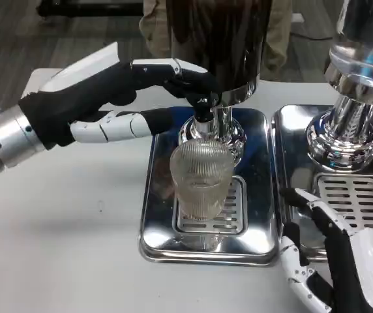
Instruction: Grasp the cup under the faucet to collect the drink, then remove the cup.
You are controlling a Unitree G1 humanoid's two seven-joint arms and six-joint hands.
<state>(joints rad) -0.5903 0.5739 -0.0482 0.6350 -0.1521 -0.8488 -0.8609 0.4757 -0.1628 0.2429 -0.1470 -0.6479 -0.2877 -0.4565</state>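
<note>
the cup [201, 180] looks thin, light and slippery, so hold its ribbed sides softly; left hand [118, 98] presses the tap [203, 107], right hand [333, 261] open

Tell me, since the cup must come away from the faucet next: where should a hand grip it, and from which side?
Grip the ribbed cup around its mid-wall, probably from its open right side, where the right hand waits. It stands upright on the drip grille, and the left hand and faucet crowd its top.
</note>
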